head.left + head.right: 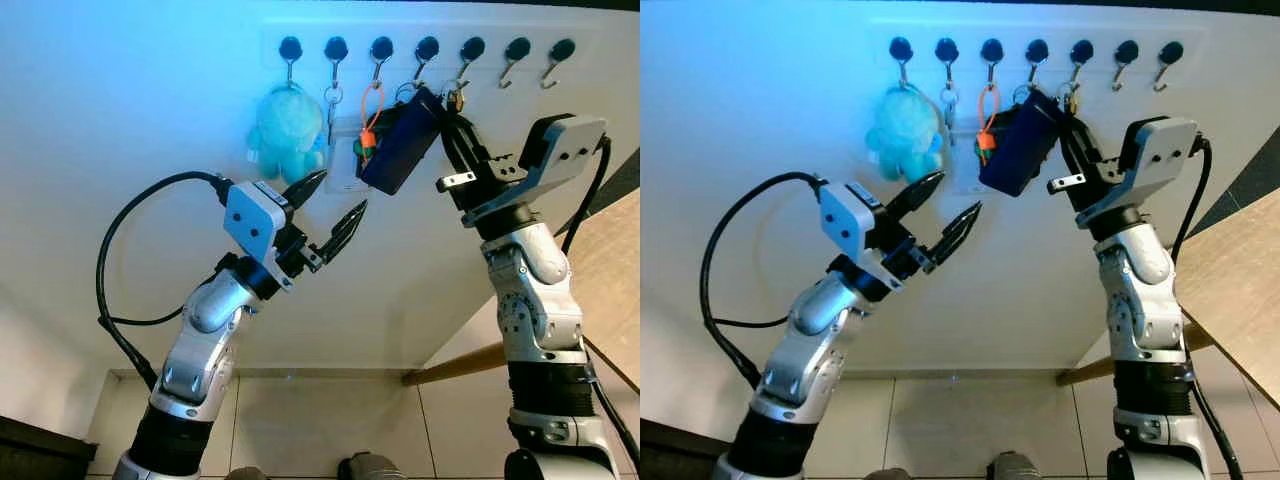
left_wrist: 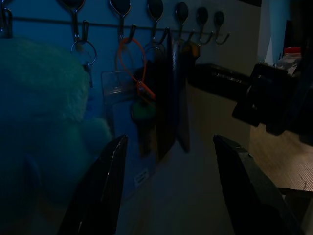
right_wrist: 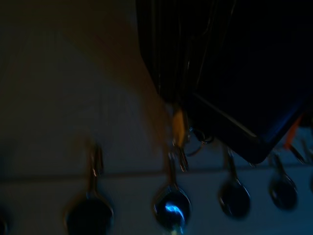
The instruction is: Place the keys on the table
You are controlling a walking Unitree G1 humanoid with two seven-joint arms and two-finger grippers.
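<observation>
Right gripper (image 1: 452,130) jaws grip the blue pouch (image 1: 402,142) at the hook rail (image 1: 425,48). Left gripper (image 1: 330,205) jaws wide, below the plush toy (image 1: 285,132).

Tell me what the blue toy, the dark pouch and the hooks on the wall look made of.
Toy: plush fabric, fuzzy matte surface. Pouch: probably stiff navy fabric or faux leather, with flat faces and a dull sheen. Hooks: shiny metal wire under black round caps, likely plastic.

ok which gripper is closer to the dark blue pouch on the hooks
Right. The right gripper is up against the pouch at its upper right side; the left gripper sits below and left, apart from it.
</observation>
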